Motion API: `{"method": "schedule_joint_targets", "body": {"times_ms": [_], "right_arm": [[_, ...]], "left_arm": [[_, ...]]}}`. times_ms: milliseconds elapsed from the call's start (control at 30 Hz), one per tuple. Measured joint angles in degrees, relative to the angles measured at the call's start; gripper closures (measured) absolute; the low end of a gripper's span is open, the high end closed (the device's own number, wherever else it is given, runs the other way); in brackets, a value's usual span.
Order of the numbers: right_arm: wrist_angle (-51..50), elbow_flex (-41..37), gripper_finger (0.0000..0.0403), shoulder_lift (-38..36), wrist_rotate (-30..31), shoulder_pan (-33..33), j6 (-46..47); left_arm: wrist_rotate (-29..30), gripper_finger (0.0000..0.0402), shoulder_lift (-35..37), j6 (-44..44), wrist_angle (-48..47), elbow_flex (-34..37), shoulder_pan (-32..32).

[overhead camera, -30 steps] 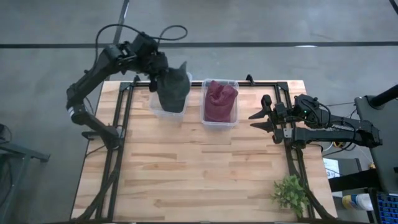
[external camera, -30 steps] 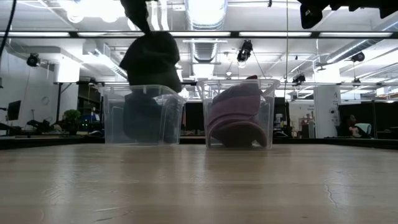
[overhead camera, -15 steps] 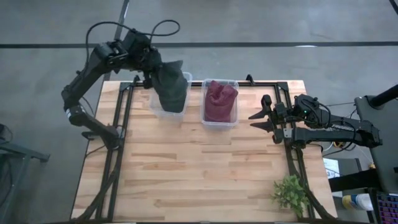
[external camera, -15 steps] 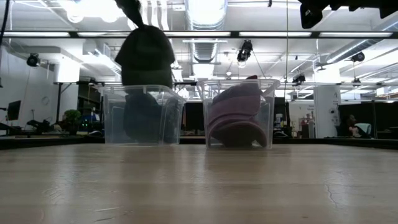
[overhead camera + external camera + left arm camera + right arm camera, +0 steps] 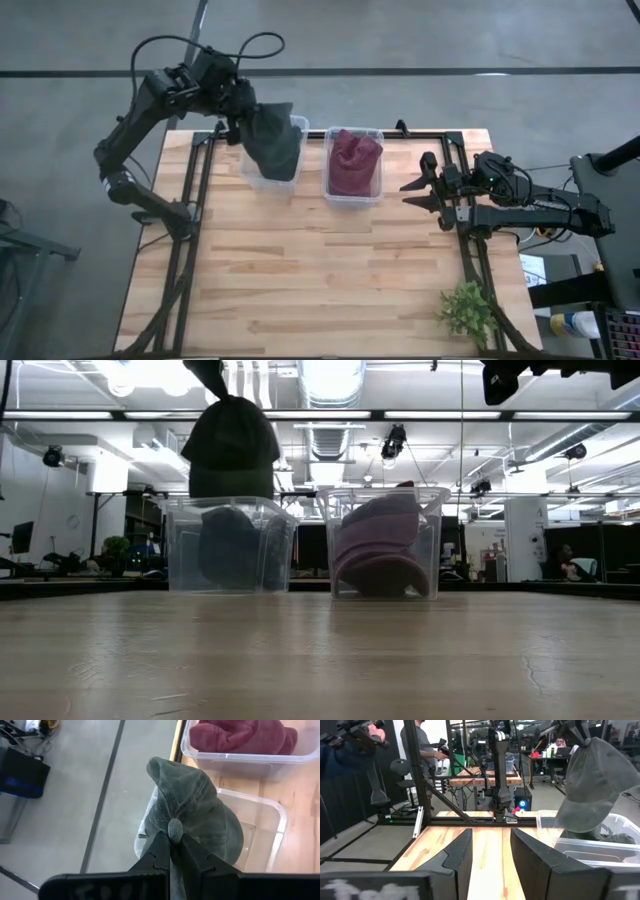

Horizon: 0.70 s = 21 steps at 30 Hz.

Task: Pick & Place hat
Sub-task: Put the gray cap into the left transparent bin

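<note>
A dark green hat hangs over the left clear bin at the table's far edge, with my left gripper shut on it. In the low view the hat hangs just above the bin, where another dark hat lies. My right gripper waits open at the table's right side, pointing level toward the bins, with nothing between its fingers. My left gripper pinches the top of the hat's crown, at its small button, between its two fingers. The fingers come slanting down from the table's far left. The hat hangs below them, lifted clear, its lower edge about level with the bin's rim.
A second clear bin to the right of the first holds a maroon hat. A small green plant stands at the near right corner. Black frame rails run along both sides of the table. People stand beyond the table in the right wrist view.
My left gripper has gone a little up and toward the table's far left edge, still shut on the hat. The hat has swung with it, from leaning toward the right bin to hanging straight over the left bin.
</note>
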<state>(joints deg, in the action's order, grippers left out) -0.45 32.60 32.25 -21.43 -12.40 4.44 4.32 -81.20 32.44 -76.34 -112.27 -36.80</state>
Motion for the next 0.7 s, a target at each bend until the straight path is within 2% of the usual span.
{"method": "schedule_joint_targets", "body": {"times_ms": [333,700], "right_arm": [[-0.02,0.0,0.0282,0.0,-0.01,0.0,0.02],[-0.04,0.0,0.0276,0.0,0.0,0.0,0.22]], "left_arm": [[-2.98,0.0386,-0.3,-0.57,1.24,5.78,0.02],[-6.31,0.0386,-0.31,-0.93,11.81,19.65,0.02]]}}
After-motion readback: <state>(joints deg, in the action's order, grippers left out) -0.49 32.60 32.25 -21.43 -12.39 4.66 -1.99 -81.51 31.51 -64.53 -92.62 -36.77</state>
